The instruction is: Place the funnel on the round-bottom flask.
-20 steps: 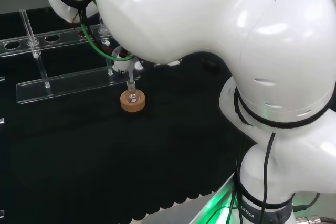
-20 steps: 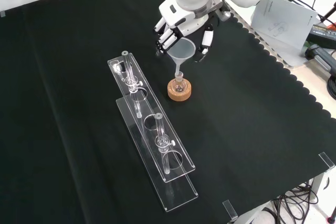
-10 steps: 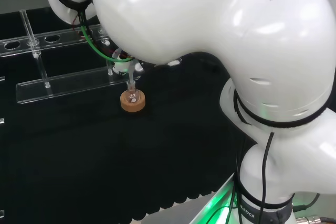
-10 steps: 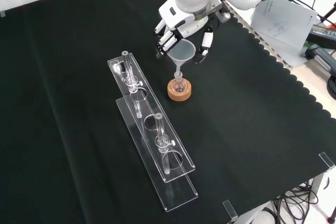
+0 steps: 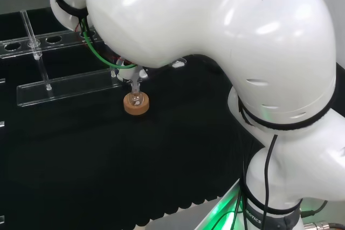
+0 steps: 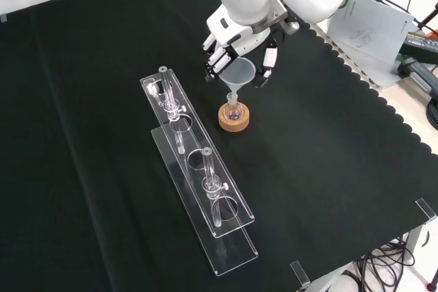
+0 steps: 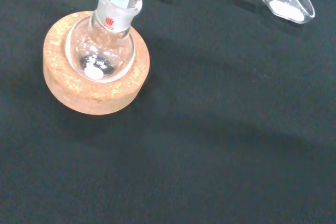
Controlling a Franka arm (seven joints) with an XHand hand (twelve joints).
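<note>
One clear acrylic rack [image 6: 198,176] lies nearest in the front view, a long holed stand running slantwise over the black tabletop [image 6: 328,169], with upright glass tubes standing in it. Just right of its far half sits the cork ring [image 6: 233,117], and in the ring rests the round-bottom flask [image 6: 233,109], upright, with a small white bead at its bottom as the wrist view shows. The funnel [image 6: 237,76] stands straight above the flask: its stem reaches down into the flask's neck, which the wrist view shows plainly, and its wide cone opens upward. Farther back the hand [image 6: 236,32] hangs over the funnel, coming in from the view's top. Its fingers [image 6: 217,56] are curled down along the left side of the cone's rim and the thumb [image 6: 265,65] reaches down on the right, so the cone sits between them, held at its rim. In the wrist view a small clear scoop [image 7: 278,2] with white powder in it lies on the cloth, well apart from the cork ring.
</note>
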